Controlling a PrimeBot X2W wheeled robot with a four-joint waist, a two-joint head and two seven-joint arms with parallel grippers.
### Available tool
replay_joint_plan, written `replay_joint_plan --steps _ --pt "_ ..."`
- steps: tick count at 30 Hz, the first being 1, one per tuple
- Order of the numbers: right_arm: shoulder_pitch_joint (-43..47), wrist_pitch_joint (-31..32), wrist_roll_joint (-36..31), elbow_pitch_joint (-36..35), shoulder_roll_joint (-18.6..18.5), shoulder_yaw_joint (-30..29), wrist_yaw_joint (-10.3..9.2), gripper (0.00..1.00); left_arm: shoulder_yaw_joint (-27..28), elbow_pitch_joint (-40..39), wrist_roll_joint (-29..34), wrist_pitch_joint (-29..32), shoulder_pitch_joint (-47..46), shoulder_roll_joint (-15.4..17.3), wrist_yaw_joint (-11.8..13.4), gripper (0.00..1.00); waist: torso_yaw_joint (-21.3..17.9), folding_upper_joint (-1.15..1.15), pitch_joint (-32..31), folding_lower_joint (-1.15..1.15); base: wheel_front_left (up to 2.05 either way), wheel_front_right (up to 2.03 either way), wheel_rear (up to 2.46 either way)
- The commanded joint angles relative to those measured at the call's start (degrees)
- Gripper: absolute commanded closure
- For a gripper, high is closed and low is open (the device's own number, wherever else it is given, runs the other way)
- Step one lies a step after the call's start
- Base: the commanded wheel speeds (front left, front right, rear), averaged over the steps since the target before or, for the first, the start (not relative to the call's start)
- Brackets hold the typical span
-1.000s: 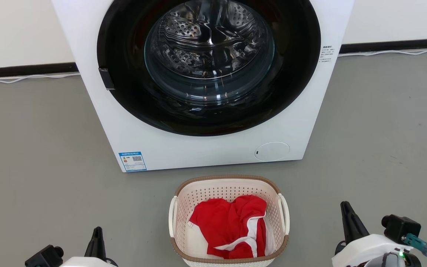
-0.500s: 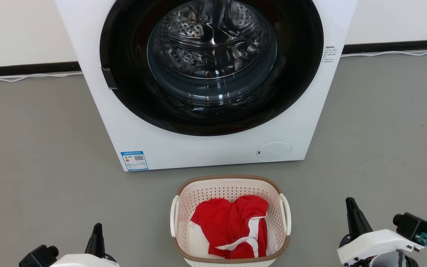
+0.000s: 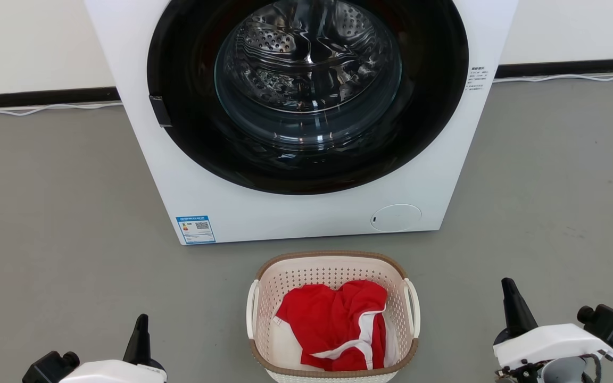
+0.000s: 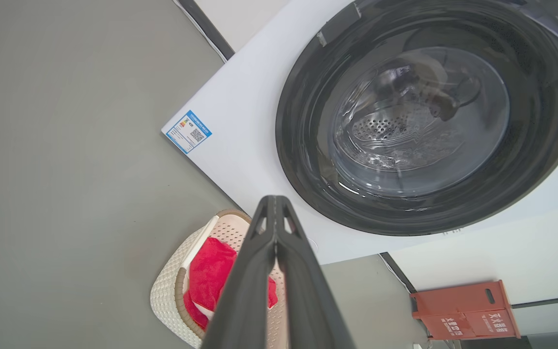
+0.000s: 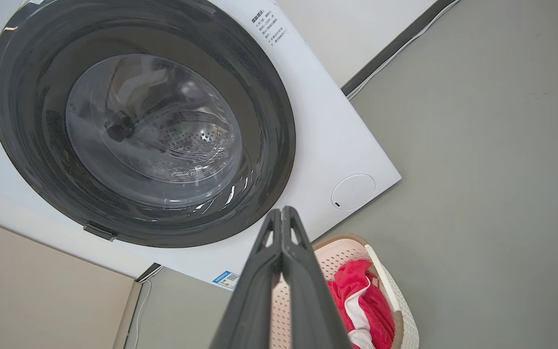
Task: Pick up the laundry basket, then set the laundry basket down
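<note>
Your basket (image 3: 333, 256) is sitting on the floor (image 3: 46, 213) just in front of the washer (image 3: 189, 175), not touching it, with a red cloth (image 3: 328, 319) inside. Your left gripper (image 3: 141, 320) and right gripper (image 3: 507, 285) are raised on either side, well clear of the handles. Both sets of fingers are pressed together at the tips, holding nothing.

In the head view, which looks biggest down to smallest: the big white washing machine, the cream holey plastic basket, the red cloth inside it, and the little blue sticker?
1. white washing machine
2. cream perforated plastic laundry basket
3. red cloth, lying inside the basket
4. blue sticker
</note>
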Motion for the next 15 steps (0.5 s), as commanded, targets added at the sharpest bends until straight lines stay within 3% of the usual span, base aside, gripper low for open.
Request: replay_joint_plan --steps 1,15 --pt "-1.1 0.5 2.0 -2.1 -0.2 0.2 0.21 1.00 0.7 -2.0 -1.5 0.4 -2.9 0.7 -0.7 1.00 0.0 0.00 0.0 -0.01 0.00 0.00 0.00" --pt "-0.9 2.8 12.7 -4.2 -0.2 -0.4 0.26 1.00 0.8 -3.7 -9.9 2.8 -3.3 0.8 -1.4 1.00 0.5 0.00 0.0 -0.01 0.00 0.00 0.00"
